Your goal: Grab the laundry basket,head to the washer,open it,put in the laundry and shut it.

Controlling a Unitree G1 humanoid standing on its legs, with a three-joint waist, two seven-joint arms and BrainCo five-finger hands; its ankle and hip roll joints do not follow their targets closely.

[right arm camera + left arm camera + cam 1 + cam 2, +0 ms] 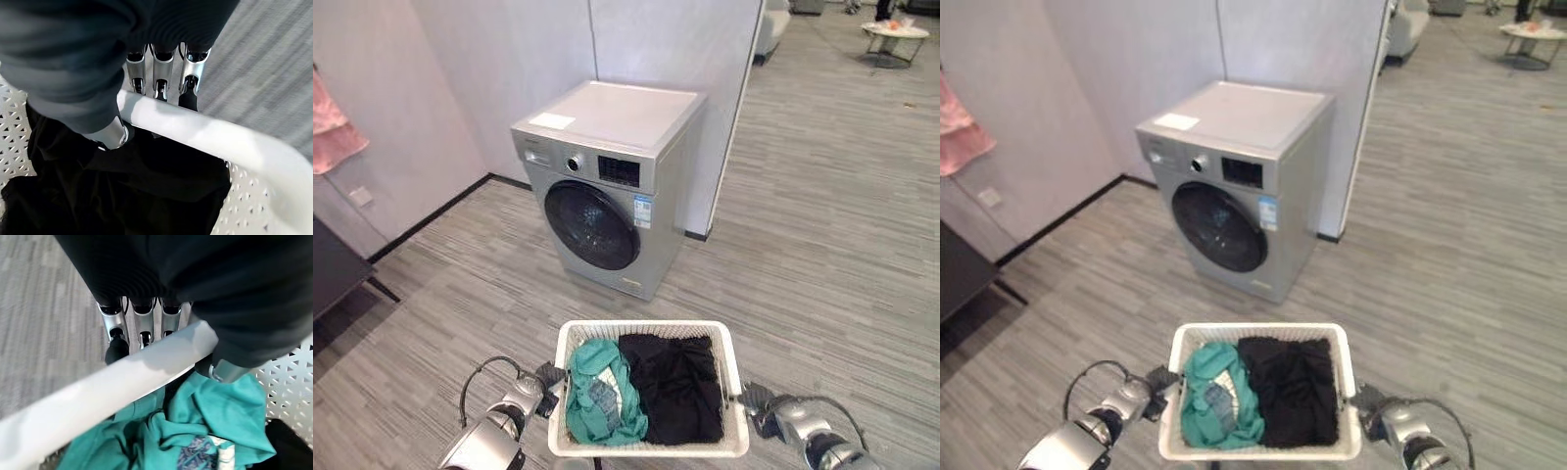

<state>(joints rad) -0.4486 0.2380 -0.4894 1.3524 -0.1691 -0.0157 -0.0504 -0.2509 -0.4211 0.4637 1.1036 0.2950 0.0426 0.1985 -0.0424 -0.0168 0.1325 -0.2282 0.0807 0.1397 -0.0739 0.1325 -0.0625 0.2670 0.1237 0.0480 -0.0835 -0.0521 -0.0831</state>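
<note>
- Basket (651, 446), white and perforated, is carried in front of the robot, above the grey plank floor (822, 225).
- Teal cloth (602, 392) fills its left half, black cloth (674, 387) its right half.
- Left hand (142, 325) curls fingers under the left rim, thumb inside.
- Right hand (161, 78) grips the right rim the same way.
- Washer (607, 181) stands ahead against the wall, its round door (592, 225) closed.
- Judged step: carrying the load to the machine. Next likely calls for walking closer, setting the basket down, then opening the door.
</note>
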